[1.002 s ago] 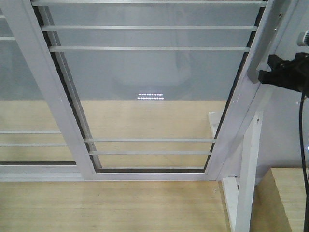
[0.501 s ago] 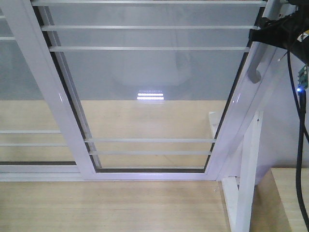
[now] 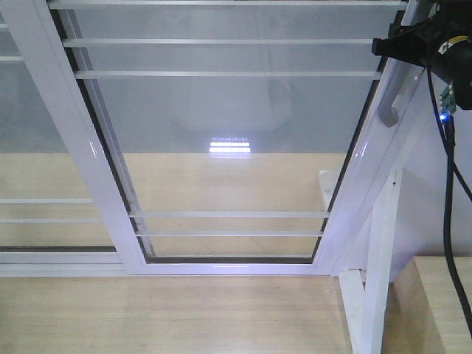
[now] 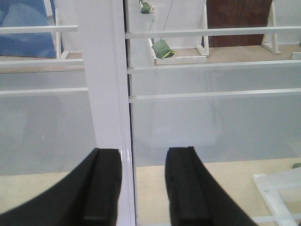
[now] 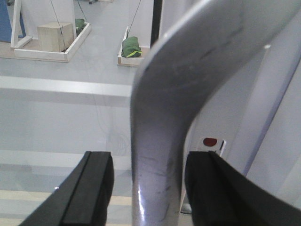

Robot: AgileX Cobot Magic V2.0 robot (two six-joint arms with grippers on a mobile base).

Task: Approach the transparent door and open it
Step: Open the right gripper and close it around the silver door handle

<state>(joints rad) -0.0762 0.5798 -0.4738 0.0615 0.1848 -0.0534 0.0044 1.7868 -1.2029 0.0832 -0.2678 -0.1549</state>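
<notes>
The transparent door [image 3: 228, 110] fills the front view, clear glass in a white frame with thin white cross bars. Its curved grey handle [image 3: 392, 96] runs down the right frame edge. My right gripper [image 3: 391, 44] is at the top right, at the handle's upper part. In the right wrist view the handle [image 5: 162, 141] stands between the open fingers [image 5: 91, 188], with a gap on each side, and the lock plate with a red dot [image 5: 210, 141] is just behind. My left gripper [image 4: 143, 188] is open, facing a white upright of the frame [image 4: 108, 94], with nothing held.
A second white-framed glass panel [image 3: 37, 133] without a handle overlaps on the left. A white stand [image 3: 380, 258] and a wooden box [image 3: 442, 302] are at the lower right. Pale wooden floor [image 3: 169, 310] lies below. Trays with green items [image 4: 162, 48] show through the glass.
My right gripper has moved at about the same height and is now at the handle's upper part at the top right. The door has not moved.
</notes>
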